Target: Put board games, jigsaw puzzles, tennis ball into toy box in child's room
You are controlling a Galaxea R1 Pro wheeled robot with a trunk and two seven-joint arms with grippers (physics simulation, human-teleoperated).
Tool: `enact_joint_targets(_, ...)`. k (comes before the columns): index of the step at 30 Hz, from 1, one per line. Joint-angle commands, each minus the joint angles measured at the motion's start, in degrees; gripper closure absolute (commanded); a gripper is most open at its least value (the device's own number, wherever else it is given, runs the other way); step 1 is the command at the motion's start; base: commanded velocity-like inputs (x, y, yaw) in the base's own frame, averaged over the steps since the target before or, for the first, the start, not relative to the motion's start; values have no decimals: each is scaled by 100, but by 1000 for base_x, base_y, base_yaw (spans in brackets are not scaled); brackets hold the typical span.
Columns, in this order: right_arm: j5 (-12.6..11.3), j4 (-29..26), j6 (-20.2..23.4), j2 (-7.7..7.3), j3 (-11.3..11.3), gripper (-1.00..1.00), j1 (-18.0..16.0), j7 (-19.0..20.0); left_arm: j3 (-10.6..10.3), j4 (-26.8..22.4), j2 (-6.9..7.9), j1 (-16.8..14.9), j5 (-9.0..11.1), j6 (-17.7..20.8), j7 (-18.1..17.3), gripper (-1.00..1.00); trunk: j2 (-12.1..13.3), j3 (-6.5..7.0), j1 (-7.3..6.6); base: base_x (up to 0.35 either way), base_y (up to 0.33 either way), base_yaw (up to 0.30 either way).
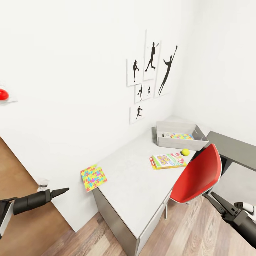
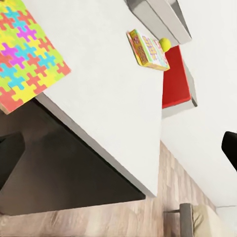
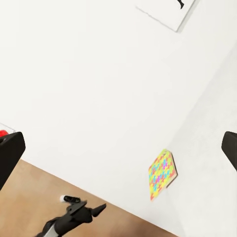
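On the near left corner of the table [image 1: 135, 185] lies a jigsaw puzzle [image 1: 93, 177], hanging over the edge; it also shows as the jigsaw puzzle [image 2: 27, 54] and jigsaw puzzle [image 3: 162, 174]. Farther along lie a board game [image 1: 168, 160] and the tennis ball [image 1: 185, 152]. The toy box [image 1: 161, 140] stands at the far end with a flat puzzle-patterned piece [image 1: 179, 136] inside. My left gripper [image 1: 64, 191] hovers open, left of the table corner and below the puzzle. My right gripper [image 1: 213, 196] is open, low beside the chair. Both hold nothing.
A red chair [image 1: 199, 174] stands at the table's right side, between my right arm and the board game. A dark-grey cabinet [image 1: 234, 149] adjoins the far end. Silhouette pictures [image 1: 151, 71] hang on the wall. A bed corner [image 2: 210, 219] shows past the wood floor.
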Motion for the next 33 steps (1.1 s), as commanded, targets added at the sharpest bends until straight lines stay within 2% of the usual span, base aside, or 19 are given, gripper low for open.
enact_joint_targets(1,-25,-3,32,-2,-1,-100,-1,-3,-5,56,-32,-7,8,63,108,-100,-11,-10,3,0,0,0)
enact_joint_targets(5,-25,-3,32,-2,-7,-100,-1,-2,-19,220,-170,-25,5,80,600,-100,-11,-10,3,0,0,0)
enact_joint_targets(6,-25,-3,31,-2,-15,-100,-1,0,-23,270,-253,-36,4,113,845,-100,-11,-10,3,0,0,0)
enact_joint_targets(12,-26,-20,35,-6,-55,-100,-1,23,-28,340,-502,-49,8,372,1524,-100,-11,-10,3,0,0,0)
enact_joint_targets(15,-30,-39,38,-9,-119,-100,-1,109,-29,359,-585,-82,21,528,1898,-100,-11,-10,3,0,0,0)
enact_joint_targets(20,-28,-50,39,-10,-222,-100,-1,414,-28,427,-628,-222,38,672,2200,-100,-11,-10,3,0,0,0)
enact_joint_targets(23,-28,-55,45,-13,-263,-100,-1,681,-26,670,-642,-526,43,783,2363,-100,-11,-10,3,0,0,0)
enact_joint_targets(24,-27,-55,51,-15,-275,-100,-1,782,-27,873,-644,-732,44,806,2462,-100,-11,-10,3,0,0,0)
enact_joint_targets(27,-27,-55,61,-17,-287,-100,-1,887,-24,1240,-648,-1044,45,808,2650,-100,-11,-10,3,0,0,0)
enact_joint_targets(28,-26,-57,70,-20,-293,-100,-1,943,-23,1563,-656,-1302,49,766,2863,-100,-11,-10,3,0,0,0)
enact_joint_targets(33,-26,-57,89,-46,-298,-100,-1,985,0,1888,-695,-1529,59,425,3167,-100,-11,-10,3,0,0,0)
